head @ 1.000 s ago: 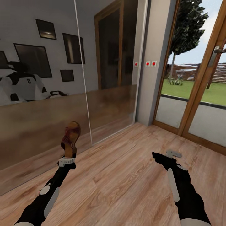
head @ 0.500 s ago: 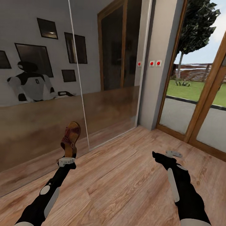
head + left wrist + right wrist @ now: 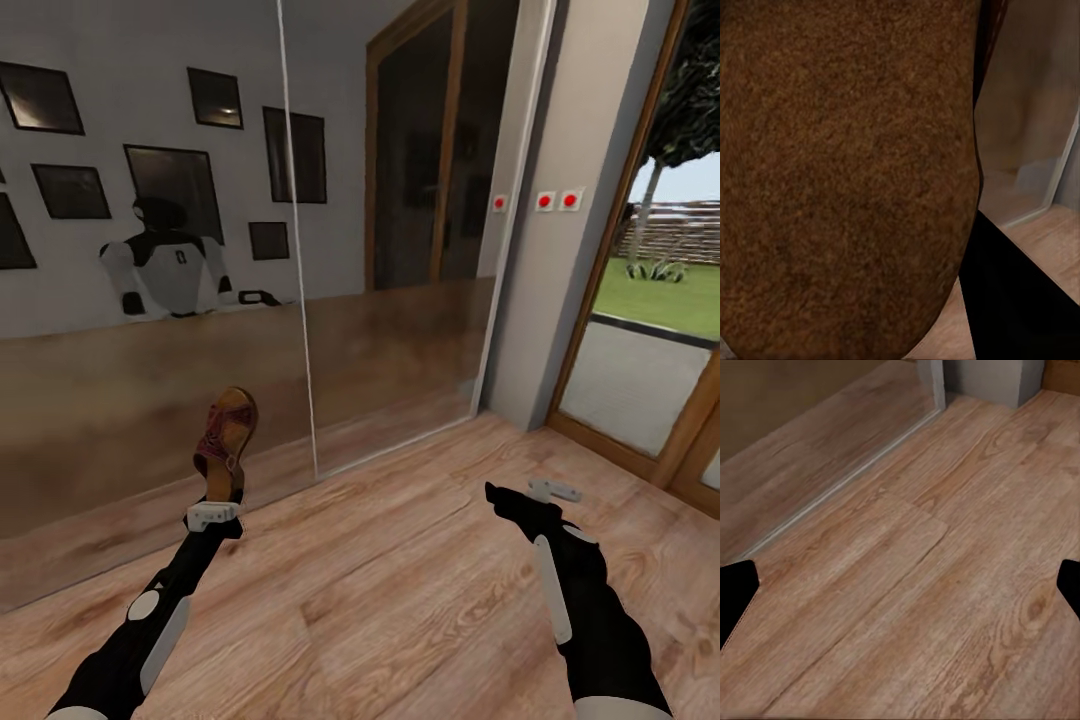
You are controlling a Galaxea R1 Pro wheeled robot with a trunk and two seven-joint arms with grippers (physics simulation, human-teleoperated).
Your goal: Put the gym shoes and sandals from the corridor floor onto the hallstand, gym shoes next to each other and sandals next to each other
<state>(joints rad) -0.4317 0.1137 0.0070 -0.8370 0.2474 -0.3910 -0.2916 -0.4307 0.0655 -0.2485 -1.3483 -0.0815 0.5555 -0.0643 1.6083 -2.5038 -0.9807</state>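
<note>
Sandal in transit, view swinging left along the mirrored wall.

One sandal (image 3: 226,440) stands toe-up, clamped in the left gripper (image 3: 213,514), clear of the corridor floor (image 3: 400,560). Right gripper (image 3: 550,491) hangs parted, holding nothing. Since a second ago the mirror seam and glass door have slid rightward: base turning, likely seeking the hallstand.

A large mirror wall (image 3: 150,300) reflects dark picture frames (image 3: 295,155). The wooden plank floor (image 3: 400,580) meets a grey pillar (image 3: 560,280) with red switches (image 3: 557,200), beside a glass door (image 3: 640,380) to the garden.
</note>
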